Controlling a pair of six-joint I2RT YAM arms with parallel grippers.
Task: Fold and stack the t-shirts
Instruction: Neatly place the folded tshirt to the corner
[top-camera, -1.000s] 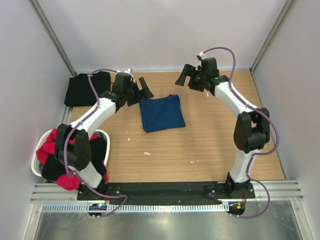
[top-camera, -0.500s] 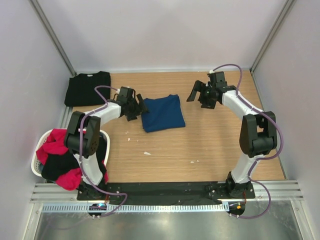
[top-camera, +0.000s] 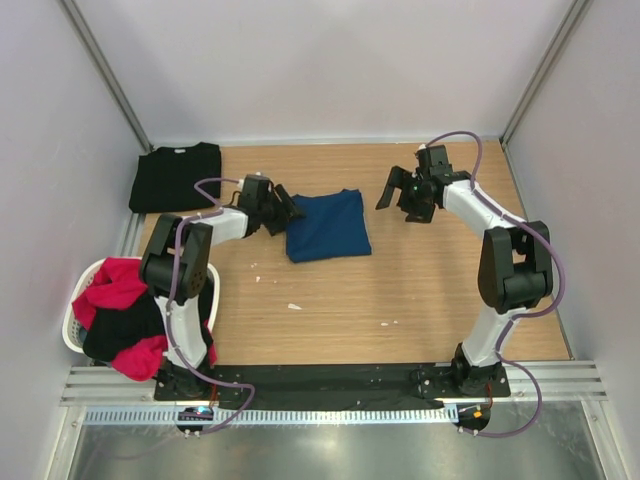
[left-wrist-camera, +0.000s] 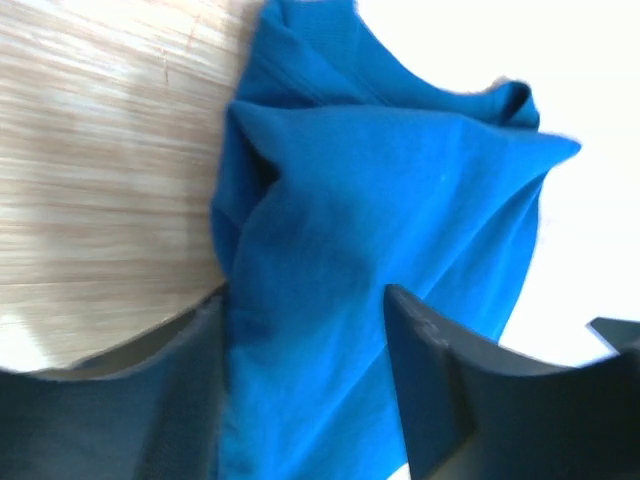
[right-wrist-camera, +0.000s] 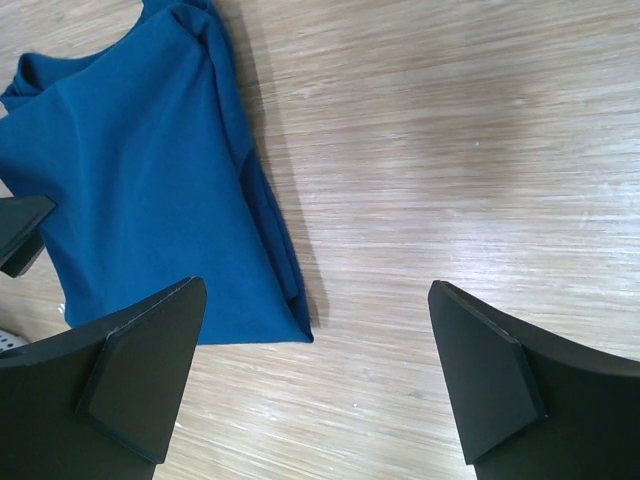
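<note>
A navy blue t-shirt (top-camera: 325, 225) lies folded in a rough square on the wooden table, mid-back. In the left wrist view its left edge (left-wrist-camera: 380, 230) fills the space between the fingers. My left gripper (top-camera: 283, 210) (left-wrist-camera: 302, 300) sits low at that edge, jaws apart with cloth between them. My right gripper (top-camera: 400, 200) (right-wrist-camera: 315, 287) hovers wide open over bare wood just right of the shirt's corner (right-wrist-camera: 140, 180), holding nothing. A folded black t-shirt (top-camera: 175, 177) lies in the back left corner.
A white basket (top-camera: 70, 335) at the left near edge holds a red t-shirt (top-camera: 110, 285) and a black one (top-camera: 130, 325) in a heap. Small pale crumbs (top-camera: 293, 306) dot the wood. Grey walls close in the back and both sides.
My left gripper has come down and forward onto the navy shirt's left edge, and its jaws have narrowed. My right gripper has dropped lower and shifted slightly right, staying wide open.
</note>
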